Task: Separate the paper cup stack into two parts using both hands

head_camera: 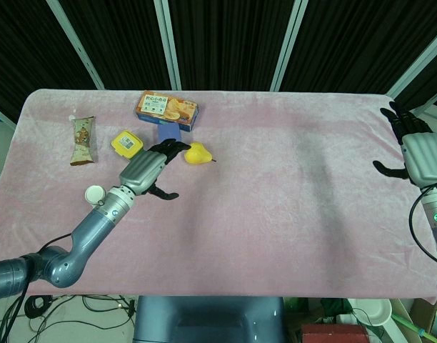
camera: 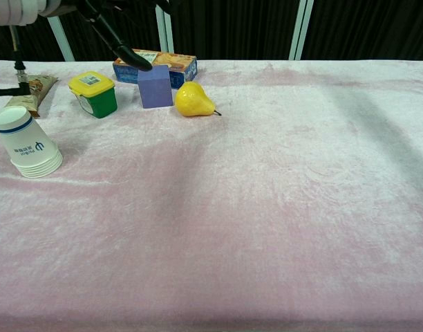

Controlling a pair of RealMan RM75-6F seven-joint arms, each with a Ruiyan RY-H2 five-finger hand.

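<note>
Paper cup stack point(camera: 26, 143) stands untouched near the desk's left edge; both hands' fingers seem apart, empty; a careless reach could topple it.

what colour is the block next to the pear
Purple. The block shows best in the chest view, just left of the yellow pear.

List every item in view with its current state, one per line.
paper cup stack: nested, upside down on the cloth, untouched
left hand: empty, fingers apart, above the purple block
right hand: empty, fingers spread, at the table's far right edge
purple block: upright
yellow pear: on its side
yellow-lidded tub: lid on
cracker box: lying flat
snack bar: wrapped
</note>
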